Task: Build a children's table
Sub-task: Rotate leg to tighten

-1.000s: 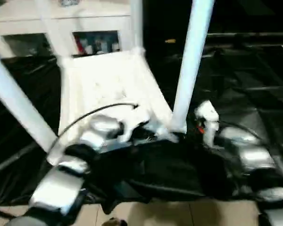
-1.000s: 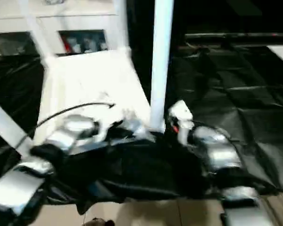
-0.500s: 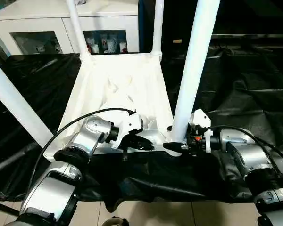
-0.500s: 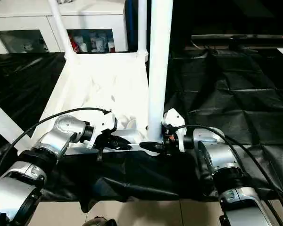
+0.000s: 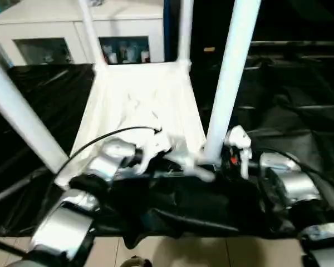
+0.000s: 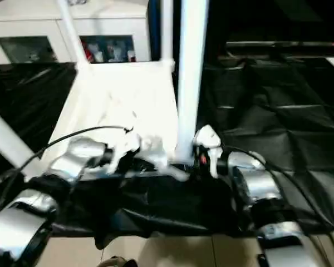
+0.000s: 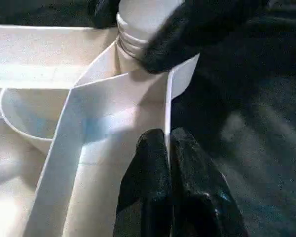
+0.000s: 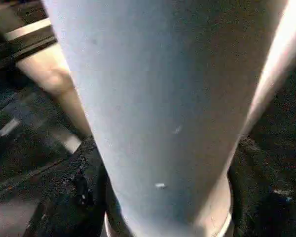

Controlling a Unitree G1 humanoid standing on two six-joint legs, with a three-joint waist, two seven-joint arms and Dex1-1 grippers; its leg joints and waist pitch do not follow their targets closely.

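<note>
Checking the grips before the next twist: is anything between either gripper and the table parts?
Nothing visible. The left gripper is pinched on the tabletop rim wall beside the corner socket. The right gripper's black fingers lie directly against the near right leg at its base, where it enters that socket.

Black-draped work table (image 5: 300, 105), white glass-fronted cabinet (image 5: 55, 33) behind, beige tiled floor (image 5: 211, 253) in front.
</note>
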